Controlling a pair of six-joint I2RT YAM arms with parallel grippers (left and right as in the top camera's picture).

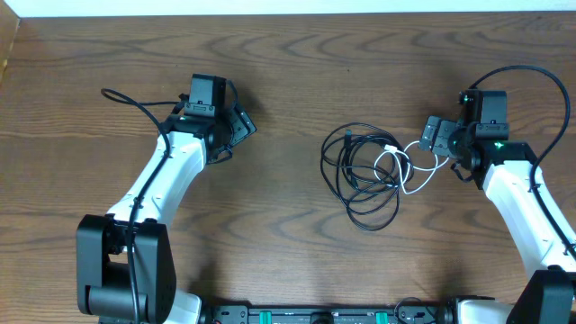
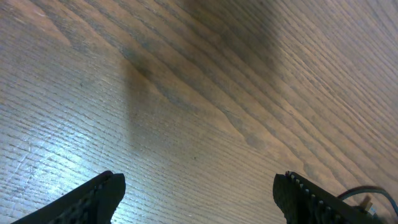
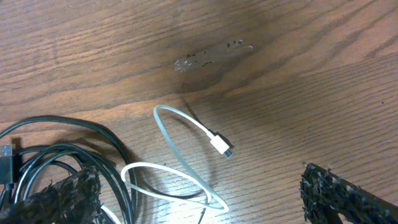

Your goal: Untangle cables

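two sorts of cable lay in one knot right of centre on the tabletop (image 1: 288,72): the black cables (image 1: 360,180) in several overlapping loops, and a short white cable (image 1: 416,175) caught in their right side. the right fingers (image 1: 434,135) stood wide apart with nothing between them, just at the knot's right edge. the left fingers (image 1: 241,124), also apart and holding nothing, were well away on the far side over bare wood, so the right arm was plainly the nearer. in the right wrist view the white cable ran in an open curl straight ahead of the right fingers and slanted across their gap. its small plug (image 3: 221,147) lay free on the wood, pointing away from the black cables, which bunched to the left beneath one finger. the black cables looked slack and piled rather than pulled tight. the white cable crossed over itself once close to the fingers, and whether it passed under a black strand there was hard to tell. the free plug end looked the easiest place to take hold, so as to draw the white cable off to the right, away from the pile.
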